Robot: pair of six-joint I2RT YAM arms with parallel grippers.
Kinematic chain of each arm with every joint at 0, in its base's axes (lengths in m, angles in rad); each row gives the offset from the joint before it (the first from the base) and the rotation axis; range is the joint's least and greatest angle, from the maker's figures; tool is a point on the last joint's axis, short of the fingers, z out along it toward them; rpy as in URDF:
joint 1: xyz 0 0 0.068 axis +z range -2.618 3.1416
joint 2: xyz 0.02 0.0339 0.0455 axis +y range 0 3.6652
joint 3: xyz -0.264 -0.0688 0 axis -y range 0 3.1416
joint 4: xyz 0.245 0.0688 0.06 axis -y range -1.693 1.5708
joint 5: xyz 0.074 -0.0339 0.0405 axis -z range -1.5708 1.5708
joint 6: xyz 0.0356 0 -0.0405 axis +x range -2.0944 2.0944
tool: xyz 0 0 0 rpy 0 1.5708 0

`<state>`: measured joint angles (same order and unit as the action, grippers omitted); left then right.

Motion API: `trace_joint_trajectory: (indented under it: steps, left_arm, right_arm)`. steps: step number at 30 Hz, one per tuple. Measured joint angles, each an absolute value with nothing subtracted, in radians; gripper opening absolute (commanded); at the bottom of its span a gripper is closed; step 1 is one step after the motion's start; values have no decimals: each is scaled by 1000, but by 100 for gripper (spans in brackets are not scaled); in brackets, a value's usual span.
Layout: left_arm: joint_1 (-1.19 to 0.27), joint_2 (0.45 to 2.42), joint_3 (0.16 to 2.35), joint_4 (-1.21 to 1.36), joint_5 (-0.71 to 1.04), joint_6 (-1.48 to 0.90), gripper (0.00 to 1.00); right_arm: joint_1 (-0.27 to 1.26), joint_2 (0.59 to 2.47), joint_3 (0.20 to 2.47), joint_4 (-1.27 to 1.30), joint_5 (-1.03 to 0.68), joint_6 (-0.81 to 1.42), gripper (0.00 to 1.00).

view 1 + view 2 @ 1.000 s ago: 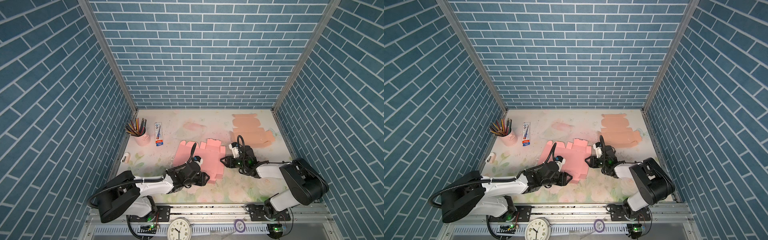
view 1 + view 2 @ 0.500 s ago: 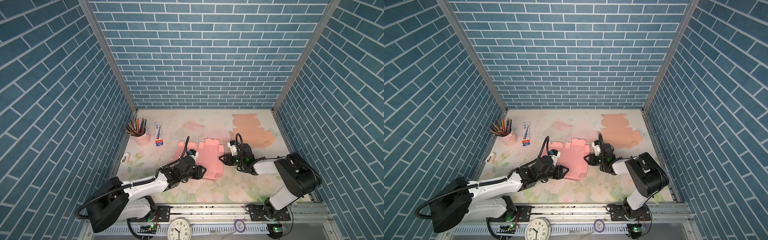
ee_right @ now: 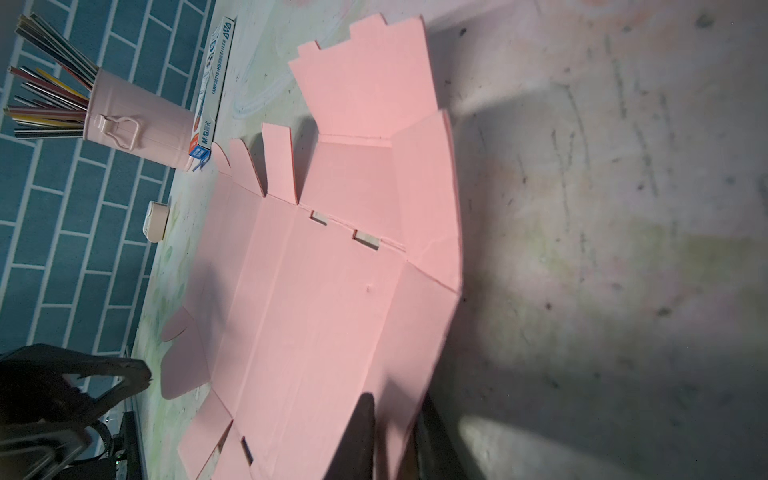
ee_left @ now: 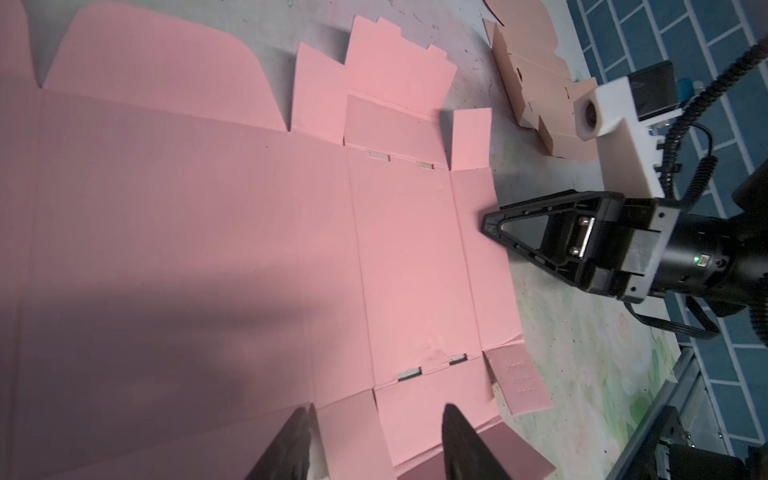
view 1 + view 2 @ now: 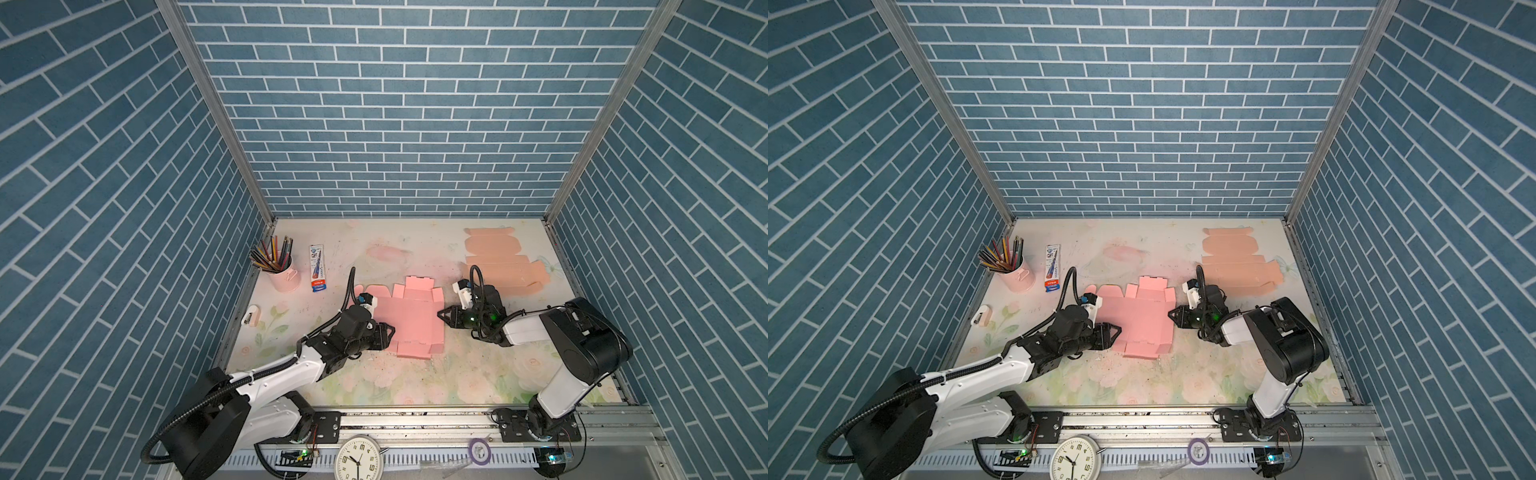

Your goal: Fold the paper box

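**Pink blank flat, right fingers closing in on its far edge**

Top views: the pink box blank [image 5: 415,320] lies flat on the worktop [image 5: 415,382], well across from the pencil cup [image 5: 284,276]. Over the last second my right fingers [image 5: 444,314] have drawn in at the blank's edge away from the cup. The left fingers [image 5: 384,325] have kept their spread over the blank's front edge, partway along it. I read this as the grab for the first wall fold. No wall stands yet, so the folding has barely begun.

Left wrist view: the left fingers [image 4: 461,449] stand clearly apart and grip nothing, with an end flap of the blank between and beneath them. Whether their tips rest on the card I cannot tell. Across the sheet the right fingers [image 4: 490,222] show side-on, tips at the edge panel away from the cup, so their gap is hidden here.

Right wrist view: the right fingers [image 3: 363,436] sit one to each face of that edge panel, which is bent up a little off the worktop. The gap looks narrow, but I cannot tell whether they already pinch the card.
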<state>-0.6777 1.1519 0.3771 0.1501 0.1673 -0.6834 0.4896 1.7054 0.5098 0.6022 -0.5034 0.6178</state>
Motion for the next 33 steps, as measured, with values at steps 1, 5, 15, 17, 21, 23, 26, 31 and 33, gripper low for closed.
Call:
trace_joint_trajectory:
  steps: [1, 5, 15, 17, 21, 23, 26, 31, 33]
  left_arm:
    - [-667, 1156, 367, 153, 171, -682, 52]
    - [-651, 1187, 360, 172, 182, -676, 52]
    - [-649, 1225, 358, 226, 207, -671, 52]
    - [-649, 1223, 357, 226, 207, -668, 52]
    - [-645, 1207, 347, 225, 207, -662, 52]
    - [-640, 1197, 346, 222, 207, -658, 52]
    - [-632, 1178, 346, 220, 206, -654, 52]
    - [-622, 1150, 345, 212, 204, -649, 52]
    - [-621, 1143, 345, 210, 203, -646, 52]
  right_arm:
    - [489, 1709, 510, 609, -506, 625, 23]
    - [487, 1719, 510, 633, -520, 644, 26]
    - [483, 1745, 521, 659, -533, 684, 18]
    - [483, 1752, 526, 659, -533, 685, 15]
    - [479, 1753, 528, 654, -535, 688, 10]
    - [475, 1752, 533, 645, -543, 691, 6]
    - [461, 1737, 555, 587, -556, 672, 2]
    - [402, 1660, 627, 345, -553, 557, 1]
    - [376, 1627, 664, 241, -545, 491, 1]
